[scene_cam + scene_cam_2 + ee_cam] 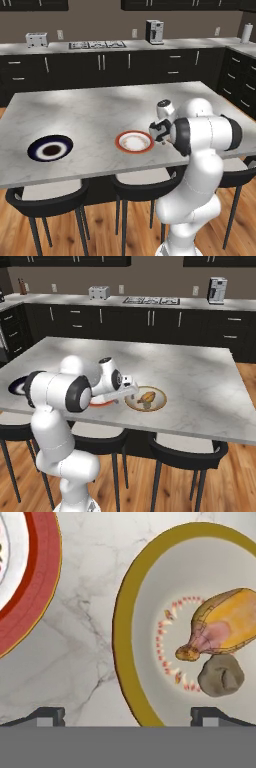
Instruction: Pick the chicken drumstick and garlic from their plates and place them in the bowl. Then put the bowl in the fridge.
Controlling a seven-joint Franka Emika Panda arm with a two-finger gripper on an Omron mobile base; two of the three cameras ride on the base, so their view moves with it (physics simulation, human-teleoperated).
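Bowl (125, 642) on tabletop (100, 115) beside red-rimmed plate (35, 587), w/ chicken drumstick (225, 624) & garlic (221, 676) inside; hand (135, 716) wide open, empty, above; prob. rigid, light, shallow—grip at rim, keep level.

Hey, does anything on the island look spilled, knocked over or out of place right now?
Nothing stands out. The drumstick and garlic lie inside the bowl, and both plates sit flat on the counter.
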